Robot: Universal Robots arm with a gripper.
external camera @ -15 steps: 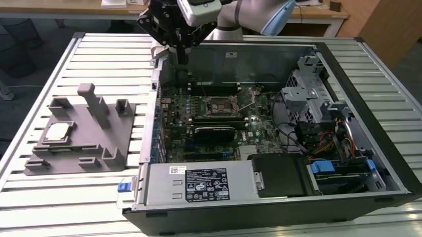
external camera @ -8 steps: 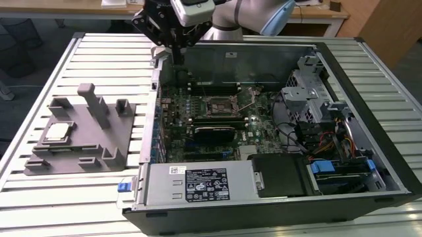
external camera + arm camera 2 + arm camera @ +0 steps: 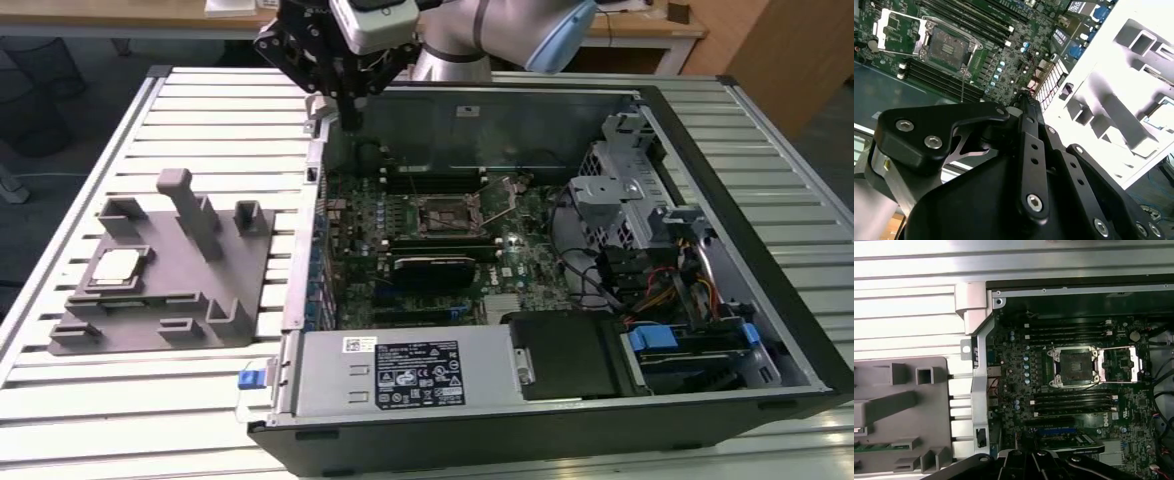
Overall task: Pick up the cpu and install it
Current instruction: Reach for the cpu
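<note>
the cpu (image 3: pixel 118 265) lies flat in its seat on the grey tray (image 3: pixel 200 300), which sits on the slatted table (image 3: pixel 200 100) close to the edge at the exterior view's left. the open computer case (image 3: pixel 534 125) stands just beside the tray and takes up the rest of the table. the end effector (image 3: pixel 351 118) hangs over the far wall of the case near its corner, toward the table's far edge and well apart from the cpu. its fingers look pressed together and carry nothing (in the second wrist view the two linkages fold in to one dark tip with no chip between). inside the case the socket (image 3: pixel 1074 367) is bare and its load plate (image 3: pixel 1119 365) is swung up and back, so the receiving side looks ready, while the pick-up has not begun. i judge the step in hand to be the reach to the tray. doing it well probably means spreading the fingers wide before coming down and dropping straight from above rather than sweeping in sideways, since the upright blocks (image 3: pixel 187 205) stand near the chip and could catch a finger. the grip should fall squarely on two opposite sides of the pale rim, so the flat chip comes up level and does not tilt or skate in its seat. a light squeeze ought to be enough: the chip looks thin, stiff and smooth, and a skewed hold would likely make seating it awkward.
</note>
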